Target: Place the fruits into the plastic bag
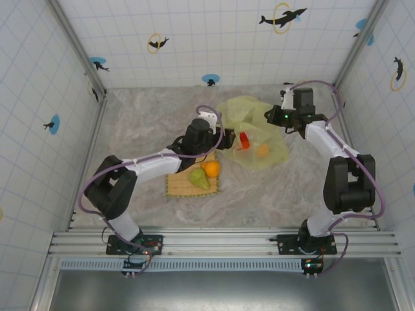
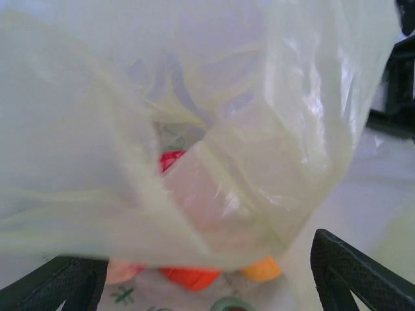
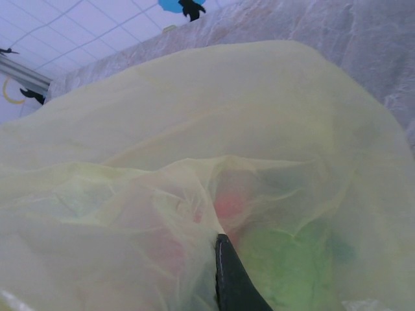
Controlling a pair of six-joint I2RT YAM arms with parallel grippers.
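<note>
Marbled tabletop: crinkly translucent plastic bag (image 1: 256, 116) encloses a red fruit (image 1: 244, 140) and an orange fruit (image 1: 262, 150). Beside the bag, a woven mat (image 1: 181, 186) bears an orange (image 1: 211, 169) and green pear (image 1: 200, 179). At the bag's mouth the left gripper (image 1: 228, 144) gapes; the right gripper (image 1: 271, 118) pinches the bag's film.

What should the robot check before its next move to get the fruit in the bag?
1. The right fingers pinch the plastic bag: ok, it looks so.
2. The left fingers are open and empty: ok.
3. Bag mouth faces the left fingers: cannot tell; folds of film hang across.
4. All fruit off the woven mat: not ok; an orange and a green pear sit on it.
5. Bagged fruit inside: ok; a red fruit and a second orange show through.
</note>
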